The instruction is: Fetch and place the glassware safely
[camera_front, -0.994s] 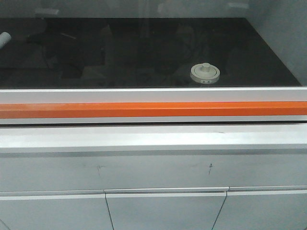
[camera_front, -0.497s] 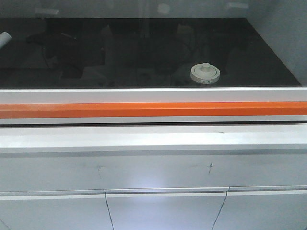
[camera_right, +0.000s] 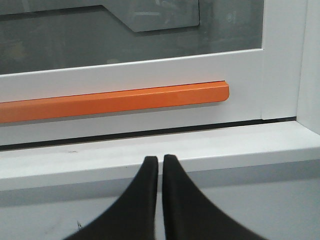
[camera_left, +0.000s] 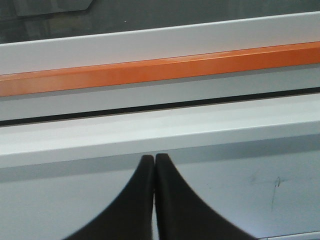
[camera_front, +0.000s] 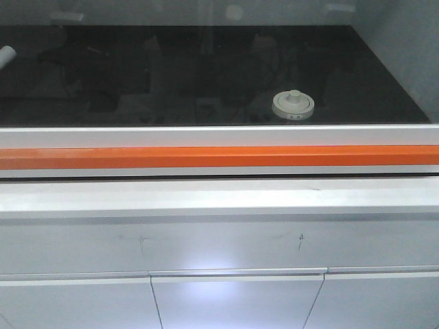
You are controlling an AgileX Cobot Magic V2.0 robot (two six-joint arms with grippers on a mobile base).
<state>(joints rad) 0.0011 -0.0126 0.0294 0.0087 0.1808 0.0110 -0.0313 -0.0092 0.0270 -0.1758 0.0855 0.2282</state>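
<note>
Your left pincer (camera_left: 153, 159) has its black fingers pressed together, holding nothing. Your right pincer (camera_right: 160, 159) is likewise closed and empty, with only a hairline slit between its tips. Both hang in front of the white ledge (camera_front: 206, 195). Just beyond it runs the orange bar (camera_front: 206, 156). Farther back, a round cream disc with a knob on top lies on the black counter (camera_front: 171, 68), right of centre and near the front edge.
</note>
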